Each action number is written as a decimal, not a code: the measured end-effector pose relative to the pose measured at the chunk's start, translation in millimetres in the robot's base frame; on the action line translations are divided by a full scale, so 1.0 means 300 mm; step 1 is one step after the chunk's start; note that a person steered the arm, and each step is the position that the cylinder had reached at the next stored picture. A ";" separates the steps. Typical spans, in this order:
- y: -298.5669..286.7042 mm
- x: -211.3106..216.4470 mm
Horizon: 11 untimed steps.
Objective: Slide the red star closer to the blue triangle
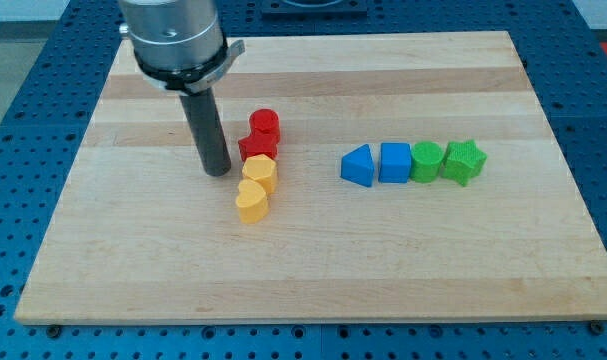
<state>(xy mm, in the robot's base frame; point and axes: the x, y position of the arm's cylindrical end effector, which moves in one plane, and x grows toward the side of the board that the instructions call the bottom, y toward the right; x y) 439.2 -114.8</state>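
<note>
The red star (255,147) lies left of the board's centre, in a column of blocks. A red round block (266,123) touches it from above and two yellow blocks (260,173) (251,201) follow below it. The blue triangle (358,166) lies right of centre, at the left end of a row. My tip (217,170) rests on the board just left of the red star and the upper yellow block, a small gap from them. The rod stands upright.
Right of the blue triangle, touching in a row, are a blue cube (394,162), a green block (427,161) and a green star (464,161). The wooden board (313,270) sits on a blue perforated table.
</note>
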 end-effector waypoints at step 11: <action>0.215 -0.076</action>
